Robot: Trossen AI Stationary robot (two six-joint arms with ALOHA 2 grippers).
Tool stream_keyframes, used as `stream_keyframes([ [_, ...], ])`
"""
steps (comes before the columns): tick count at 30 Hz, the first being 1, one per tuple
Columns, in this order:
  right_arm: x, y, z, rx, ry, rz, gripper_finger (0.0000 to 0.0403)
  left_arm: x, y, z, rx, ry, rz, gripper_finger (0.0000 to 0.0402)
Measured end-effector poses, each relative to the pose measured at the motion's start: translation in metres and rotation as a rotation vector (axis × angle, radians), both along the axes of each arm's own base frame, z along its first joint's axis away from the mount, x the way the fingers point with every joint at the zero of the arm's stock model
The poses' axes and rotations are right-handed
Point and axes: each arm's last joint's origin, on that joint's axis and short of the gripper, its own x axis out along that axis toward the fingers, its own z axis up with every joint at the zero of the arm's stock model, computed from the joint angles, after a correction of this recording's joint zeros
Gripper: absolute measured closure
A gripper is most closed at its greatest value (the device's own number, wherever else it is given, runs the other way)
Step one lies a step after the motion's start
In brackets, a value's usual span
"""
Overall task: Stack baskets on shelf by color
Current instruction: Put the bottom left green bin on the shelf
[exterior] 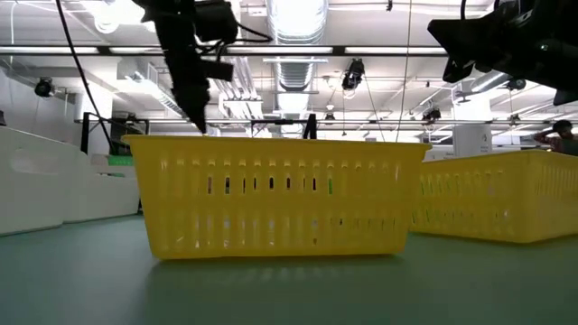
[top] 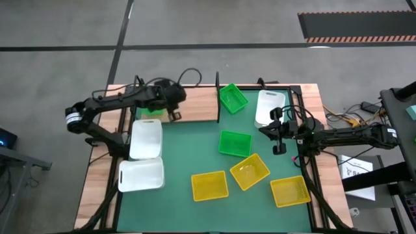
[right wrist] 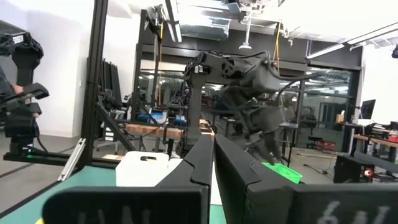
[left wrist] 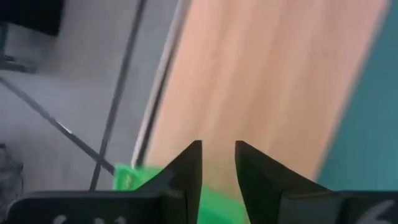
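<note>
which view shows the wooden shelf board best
The high view: the shelf runs along the table's far edge, the left gripper above it. The left wrist view shows the board only as a blurred stretch. The low and right wrist views barely show it.

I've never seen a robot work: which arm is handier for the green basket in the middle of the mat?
Right, probably. Its pincer hangs just beside that green basket, while the left pincer is farther off, over the shelf.
</note>
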Motion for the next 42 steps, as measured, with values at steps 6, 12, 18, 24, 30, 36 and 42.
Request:
stream_keyframes([
  [6, 0.0, 0.0, 0.0, 0.0, 0.001, 0.0, 0.0394, -0.011, 0.037, -0.011, 0.001, -0.004, 0.146, 0.0376],
  [12, 0.0, 0.0, 0.0, 0.0, 0.003, 0.0, 0.0394, -0.024, 0.052, -0.027, -0.031, 0.026, 0.245, 0.0397],
  [18, 0.0, 0.0, 0.0, 0.0, 0.005, -0.001, 0.0394, -0.033, 0.044, -0.038, -0.093, 0.096, 0.286, 0.0396],
  [24, 0.0, 0.0, -0.001, -0.006, 0.006, -0.003, 0.0394, -0.042, 0.038, -0.04, -0.141, 0.159, 0.32, 0.0395],
  [30, 0.0, 0.0, -0.001, -0.006, 0.006, -0.003, 0.0394, -0.053, 0.026, -0.027, -0.221, 0.173, 0.191, 0.0395],
  [36, 0.0, 0.0, -0.001, -0.008, 0.006, -0.004, 0.0394, -0.063, 0.019, -0.03, -0.278, 0.151, 0.059, 0.0395],
  [42, 0.0, 0.0, -0.001, -0.007, 0.007, -0.004, 0.0394, -0.063, 0.018, -0.041, -0.307, 0.148, 0.049, 0.0395],
])
